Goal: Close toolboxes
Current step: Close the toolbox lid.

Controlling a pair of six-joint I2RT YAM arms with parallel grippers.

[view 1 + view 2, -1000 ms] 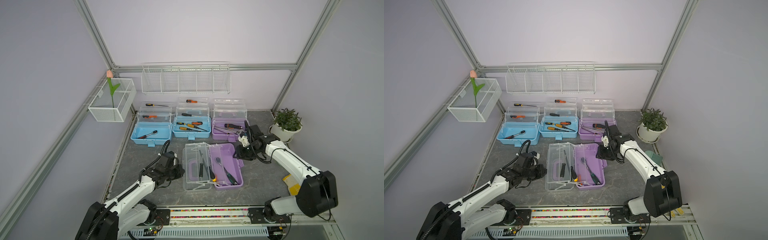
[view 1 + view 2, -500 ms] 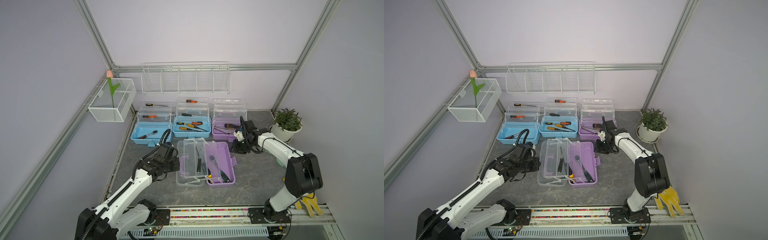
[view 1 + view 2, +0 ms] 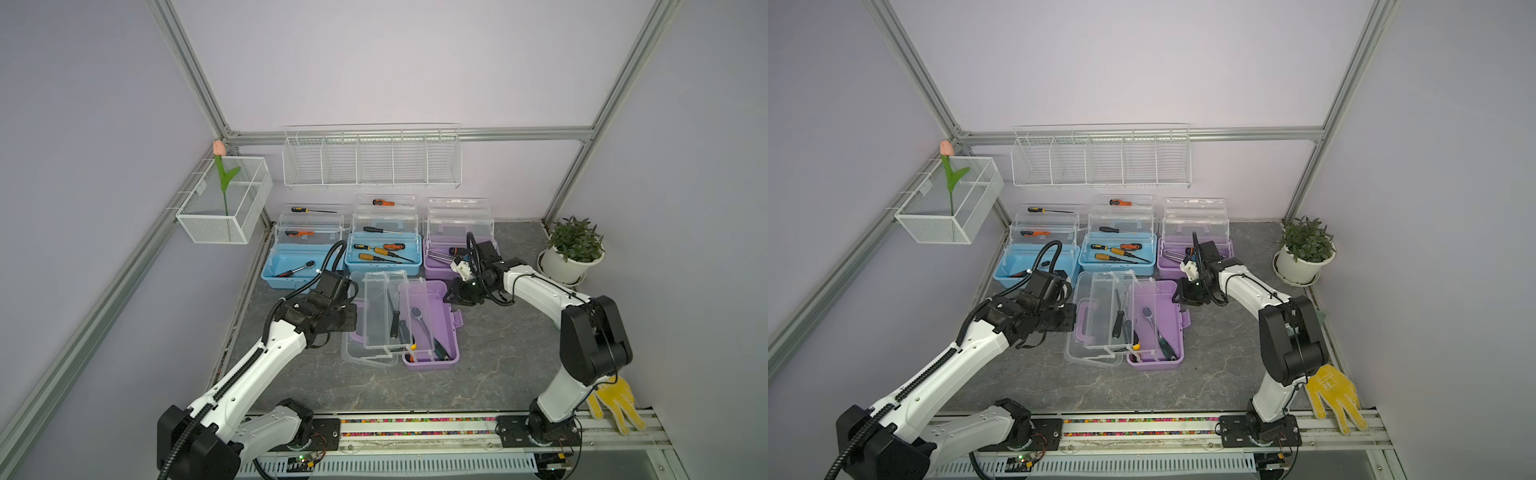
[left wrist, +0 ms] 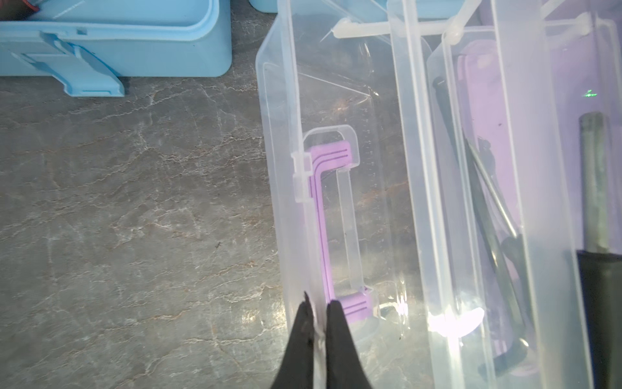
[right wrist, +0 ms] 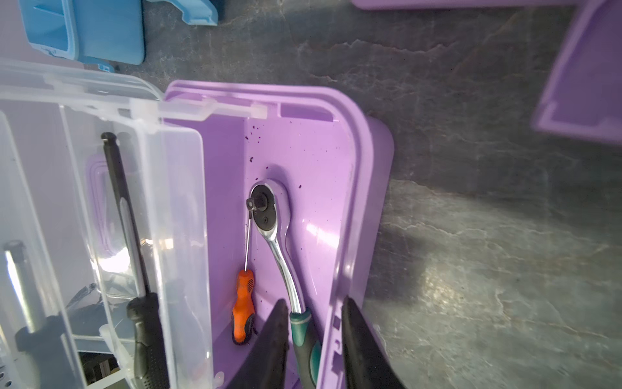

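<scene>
A purple toolbox (image 3: 440, 320) lies open mid-table, its clear trays and clear lid (image 3: 353, 353) spread out to the left and tools lying in its base. My left gripper (image 3: 354, 312) (image 4: 318, 310) is shut on the lid's outer edge, by the purple handle (image 4: 323, 219). The right gripper (image 3: 451, 297) (image 5: 313, 299) is open and straddles the base's right wall (image 5: 350, 208), one finger inside above a ratchet handle (image 5: 303, 336), the other outside. Two light blue toolboxes (image 3: 291, 268) (image 3: 384, 262) and another purple one (image 3: 438, 270) stand open in the back row.
A potted plant (image 3: 575, 249) stands at the back right. A yellow glove (image 3: 615, 403) lies on the front rail. On the back wall hangs a white wire basket (image 3: 372, 162), and a second one (image 3: 224, 208) with a tulip is on the left wall.
The front purple toolbox has slid left and a little toward the back row, both grippers moving with it. The right gripper's jaws have narrowed around the base wall.
</scene>
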